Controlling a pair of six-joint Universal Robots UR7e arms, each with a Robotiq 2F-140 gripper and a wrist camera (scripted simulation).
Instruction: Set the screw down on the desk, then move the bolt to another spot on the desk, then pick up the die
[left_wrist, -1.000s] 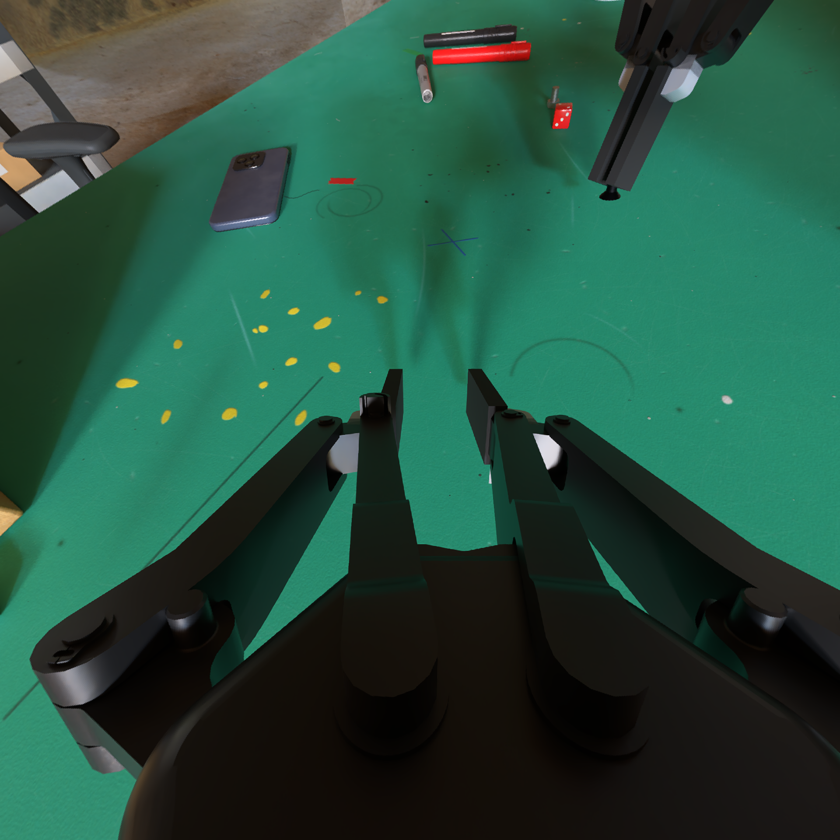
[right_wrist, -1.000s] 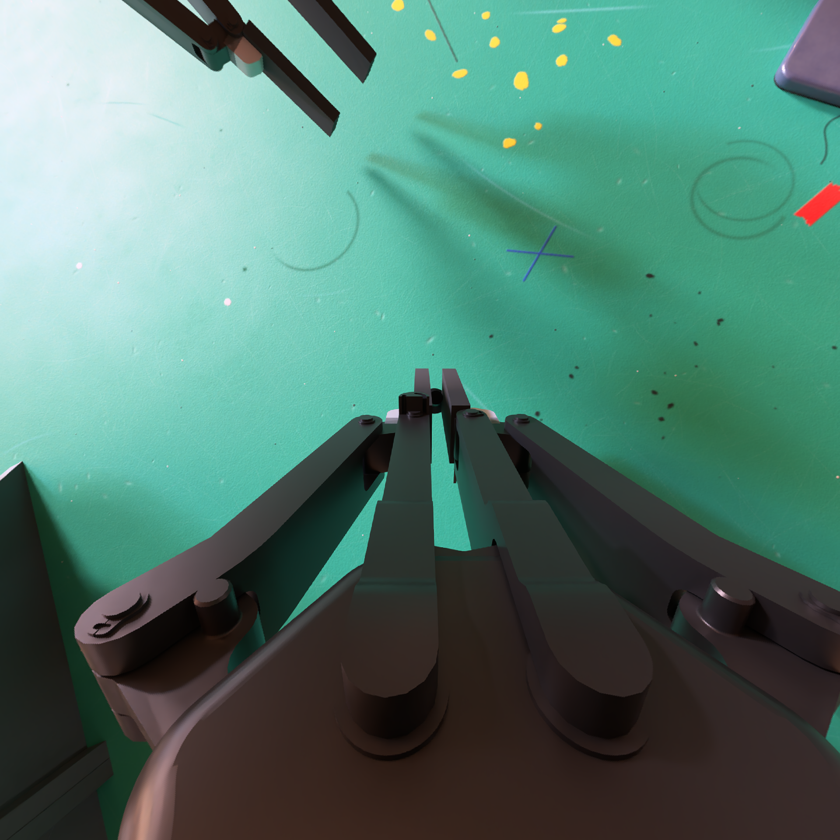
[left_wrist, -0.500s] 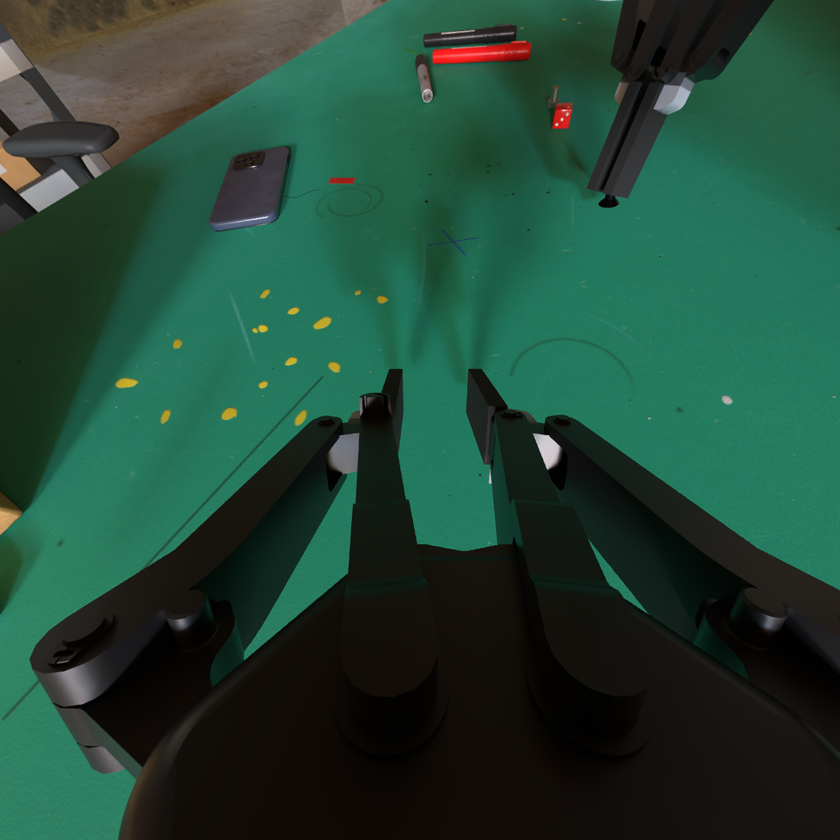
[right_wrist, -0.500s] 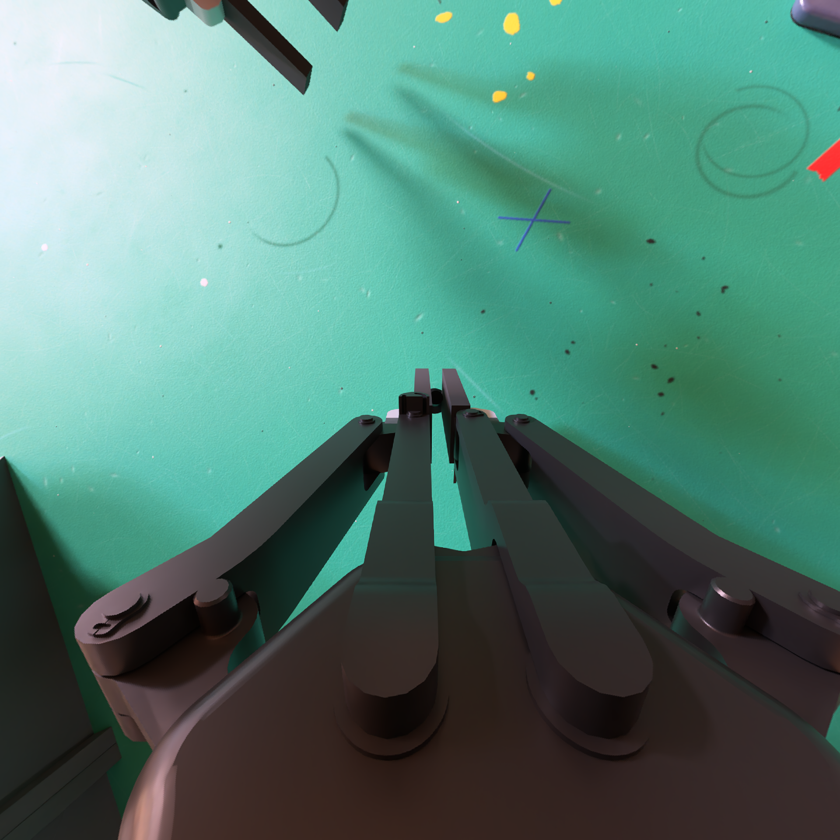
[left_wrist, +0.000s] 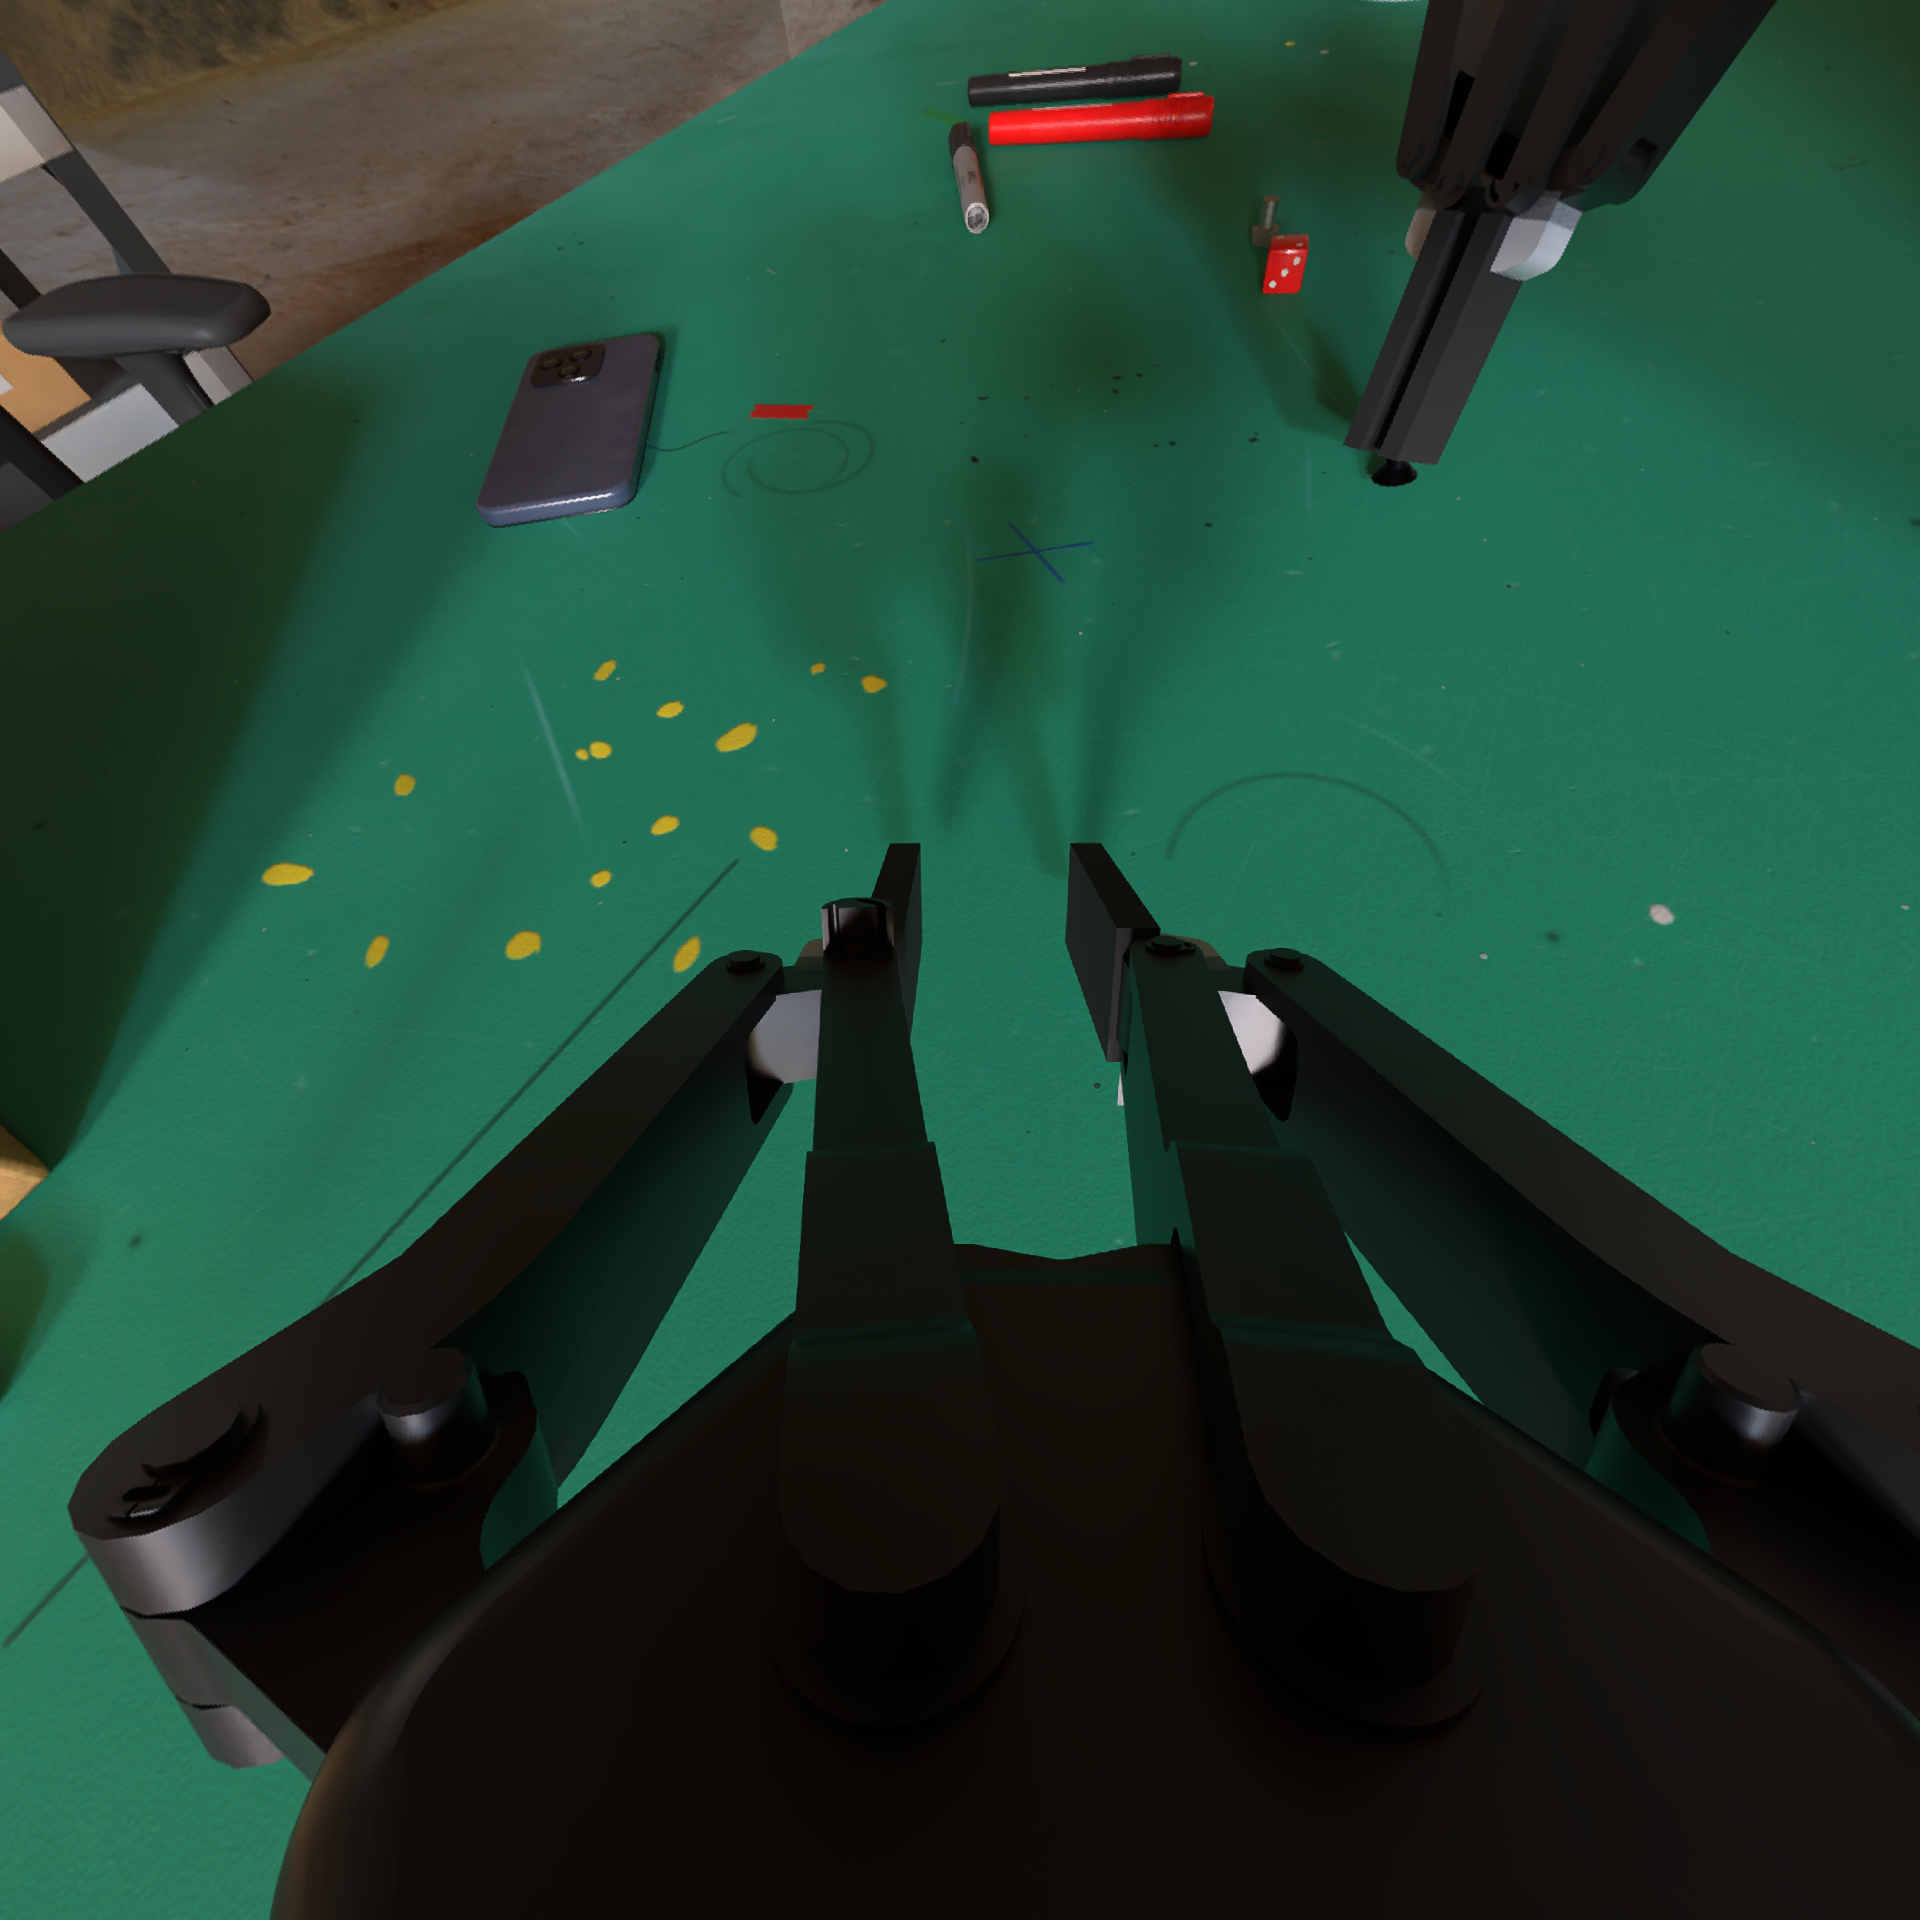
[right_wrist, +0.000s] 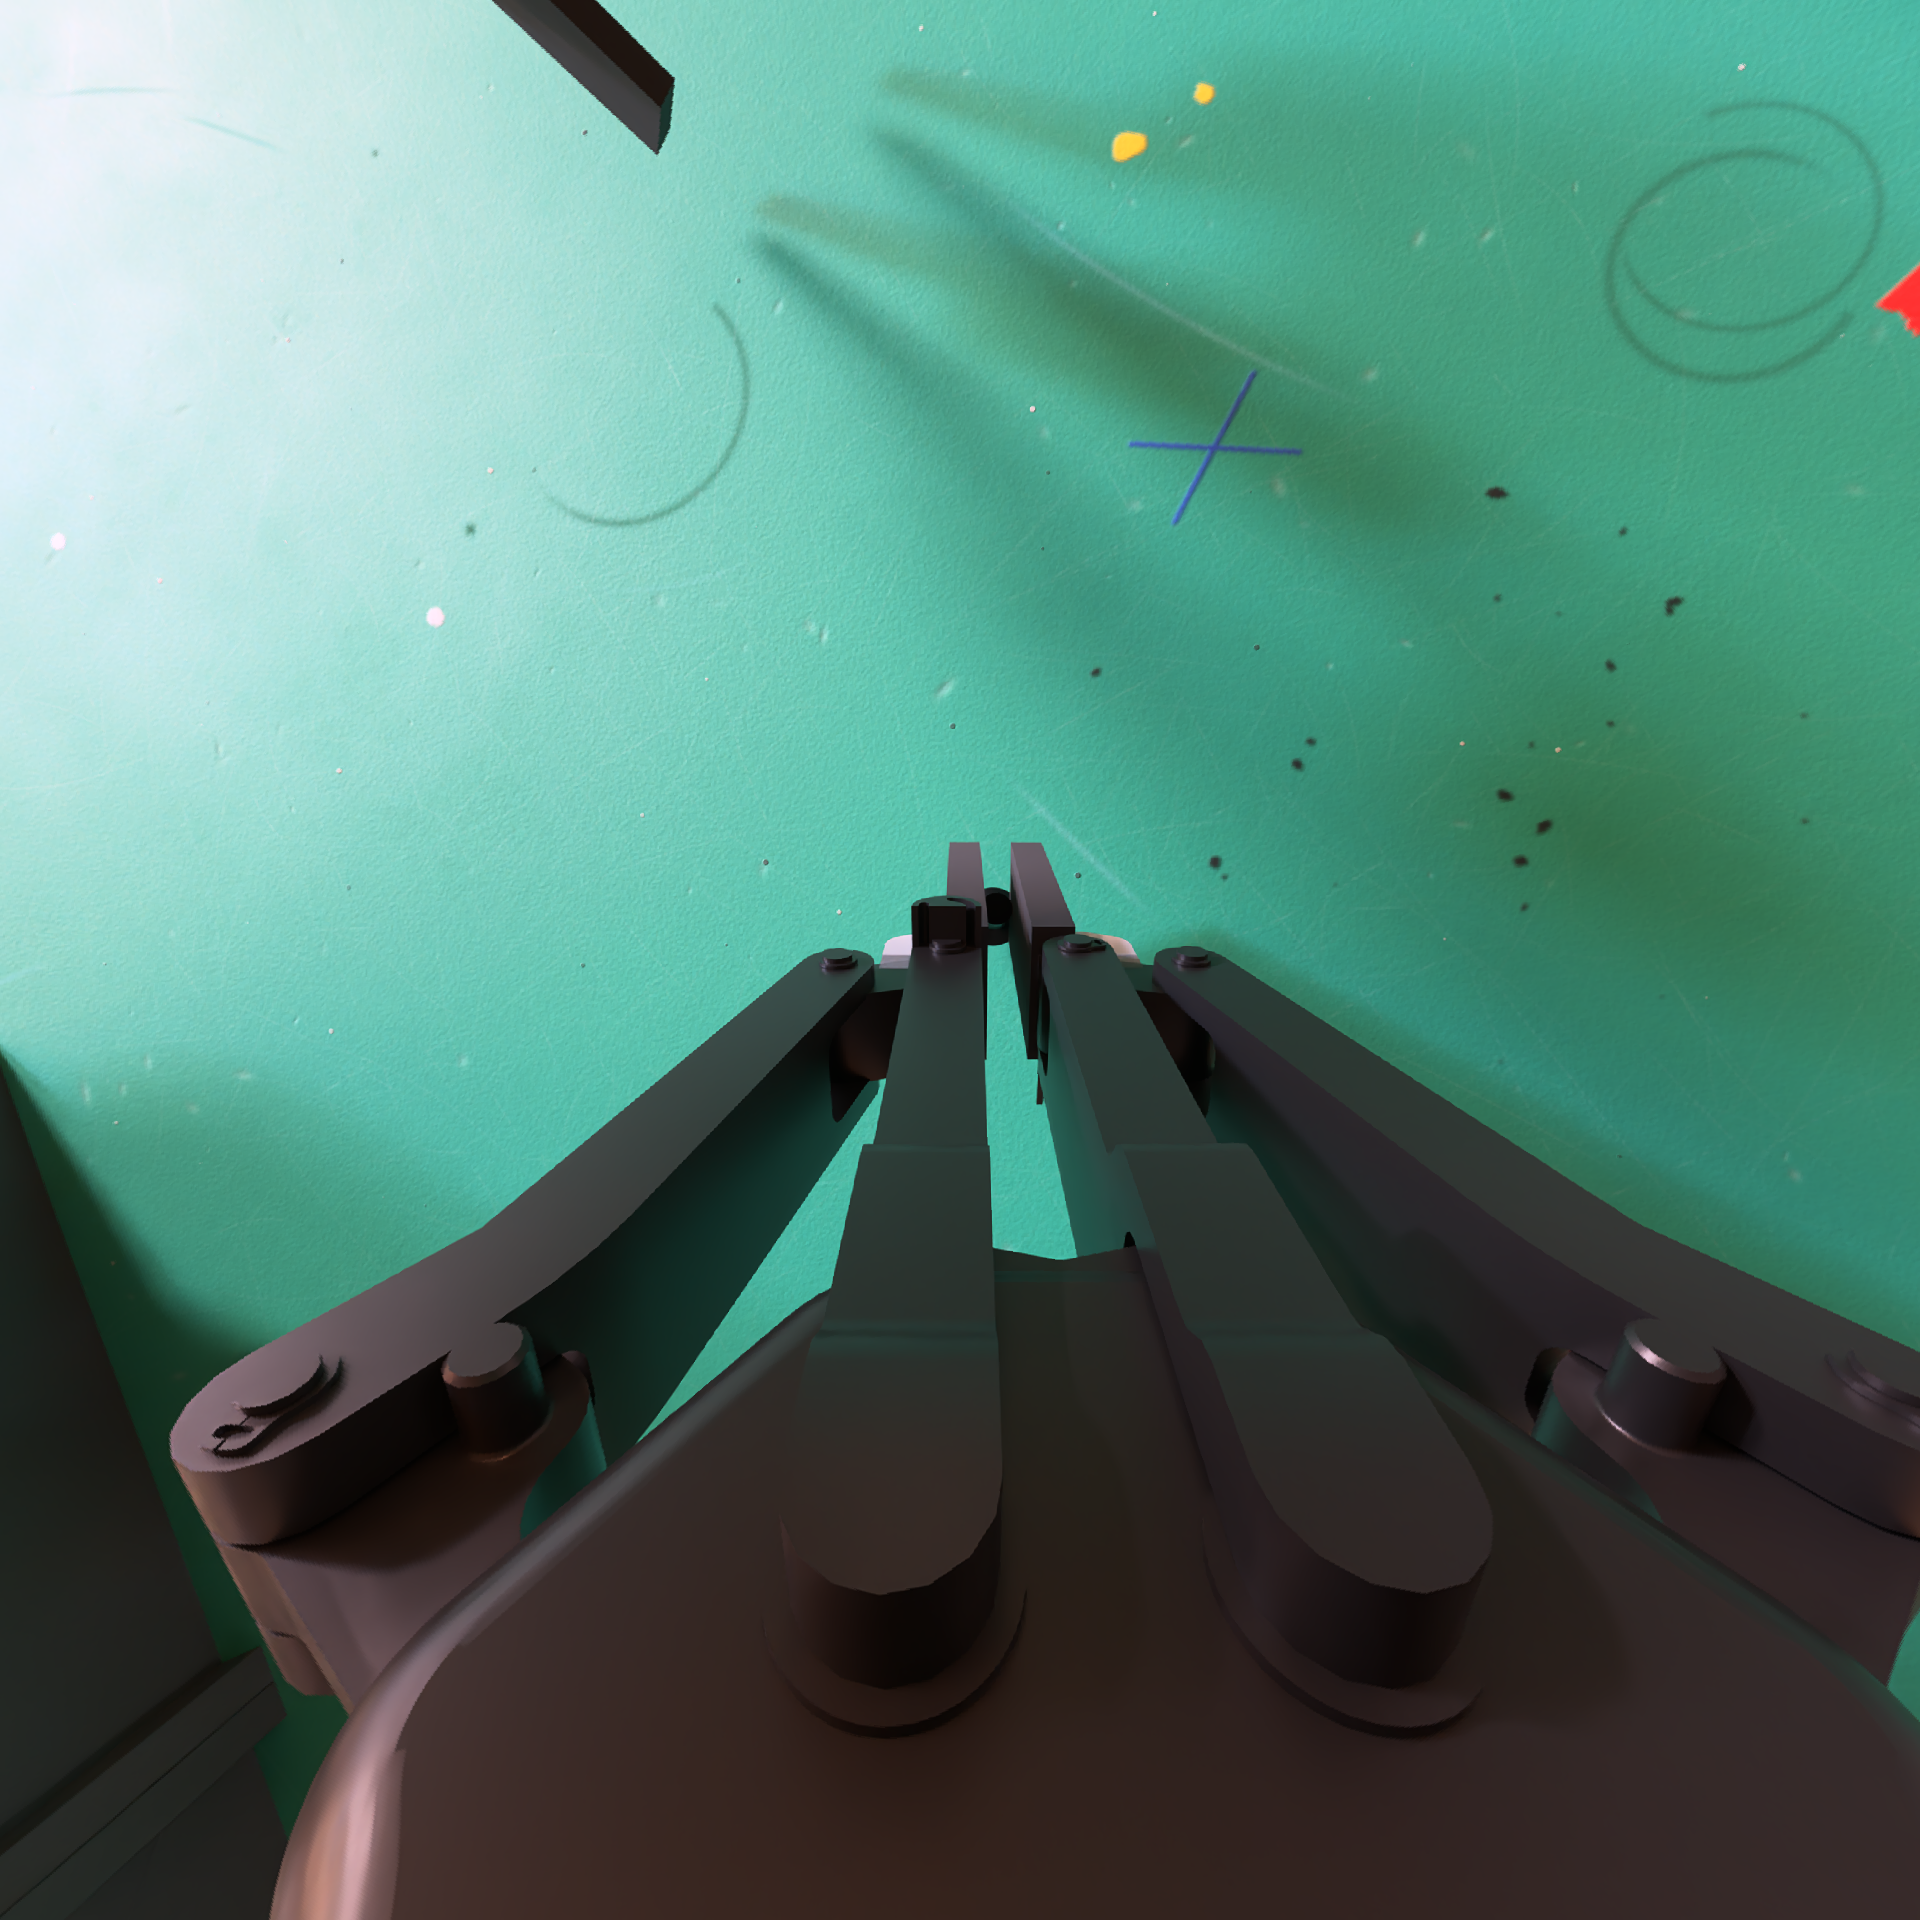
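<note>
My right gripper (right_wrist: 995, 868) is shut on a small black screw (right_wrist: 997, 908). In the left wrist view the right gripper (left_wrist: 1397, 442) points down at the green desk (left_wrist: 1558, 727), with the screw (left_wrist: 1392, 475) sticking out below its tips, at or just above the surface. A red die (left_wrist: 1285, 265) lies on the desk just left of it, touching a small grey bolt (left_wrist: 1268, 220) behind it. My left gripper (left_wrist: 995, 873) is open and empty, low over the near part of the desk.
A dark phone (left_wrist: 577, 426) lies at the left. A black marker (left_wrist: 1075, 81), a red marker (left_wrist: 1101, 116) and a grey pen (left_wrist: 968, 177) lie at the far edge. A chair armrest (left_wrist: 135, 317) stands off the desk's left edge. One left finger (right_wrist: 613, 73) shows in the right wrist view.
My right gripper has come down toward the desk with the screw; the desk marks look larger in its view. The left gripper has not moved.
</note>
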